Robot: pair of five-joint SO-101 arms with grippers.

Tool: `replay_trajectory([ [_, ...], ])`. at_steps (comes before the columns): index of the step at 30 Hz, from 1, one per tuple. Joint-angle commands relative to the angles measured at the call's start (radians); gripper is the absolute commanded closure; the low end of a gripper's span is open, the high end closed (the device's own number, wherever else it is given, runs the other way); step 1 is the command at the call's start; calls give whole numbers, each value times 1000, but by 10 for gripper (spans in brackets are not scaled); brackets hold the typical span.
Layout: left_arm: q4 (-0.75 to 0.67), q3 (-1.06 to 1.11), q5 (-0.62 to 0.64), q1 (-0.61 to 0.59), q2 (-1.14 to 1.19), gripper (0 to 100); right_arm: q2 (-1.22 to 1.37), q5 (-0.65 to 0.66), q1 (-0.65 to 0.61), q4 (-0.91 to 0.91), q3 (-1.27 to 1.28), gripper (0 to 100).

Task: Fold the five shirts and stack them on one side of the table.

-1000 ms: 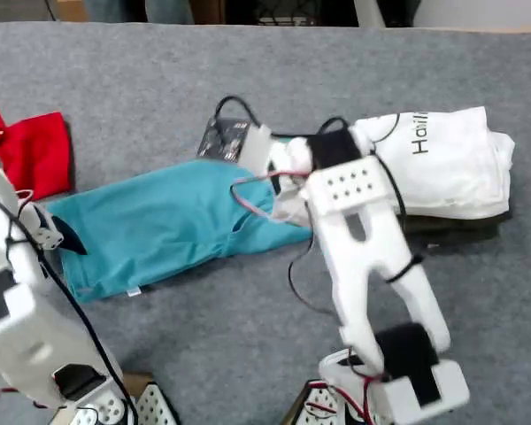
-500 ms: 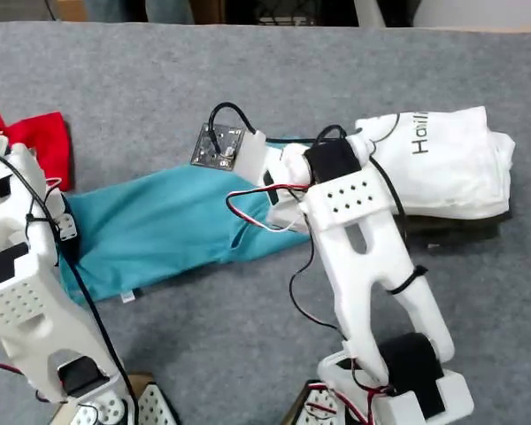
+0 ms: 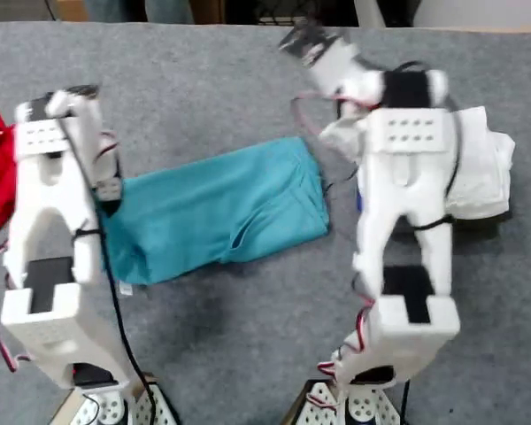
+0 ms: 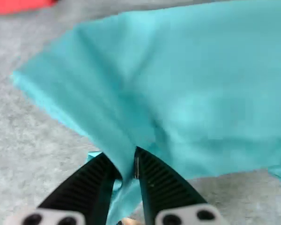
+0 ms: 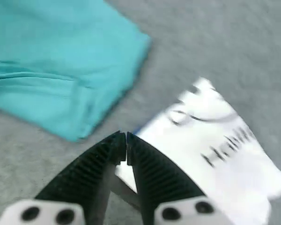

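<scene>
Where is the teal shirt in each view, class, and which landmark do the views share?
High view: teal shirt mid-table, between the arms.
Left wrist view: teal shirt pinched in the left gripper.
Right wrist view: teal shirt beyond the right gripper, near the white shirt.
Shared landmark: the grey table cover.

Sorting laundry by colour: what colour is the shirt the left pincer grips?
Teal shirt, clearest in the left wrist view.
</scene>
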Motion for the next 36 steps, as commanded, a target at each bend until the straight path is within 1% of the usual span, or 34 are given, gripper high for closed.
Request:
replay_trajectory([
  [1, 9, -96, 77, 125, -52, 971, 76, -8, 100, 74, -295, 985],
  [5, -14, -197, 161, 275, -48, 971, 159, 14, 183, 84, -473, 984],
  [7, -52, -248, 173, 364, -35, 970, 179, 29, 212, 86, -532, 984],
  [11, -98, -325, 175, 518, 21, 970, 185, 32, 255, 86, -558, 984],
  [13, -104, -361, 176, 576, 72, 970, 185, 34, 270, 86, -562, 984],
  [15, -103, -406, 210, 619, 127, 970, 186, 34, 279, 84, -562, 984],
  [20, -140, -590, 311, 664, 307, 970, 191, 55, 285, 80, -555, 984],
  [26, -150, -898, 411, 704, 535, 966, 193, 61, 287, 80, -553, 984],
  [28, -149, -967, 427, 717, 601, 906, 193, 61, 287, 80, -553, 984],
  [31, -103, -1050, 496, 725, 677, 748, 193, 61, 287, 80, -553, 984],
  [32, -84, -1079, 519, 720, 692, 714, 193, 61, 287, 80, -553, 984],
  [36, -17, -1245, 531, 659, 701, 716, 193, 48, 282, 84, -553, 984],
])
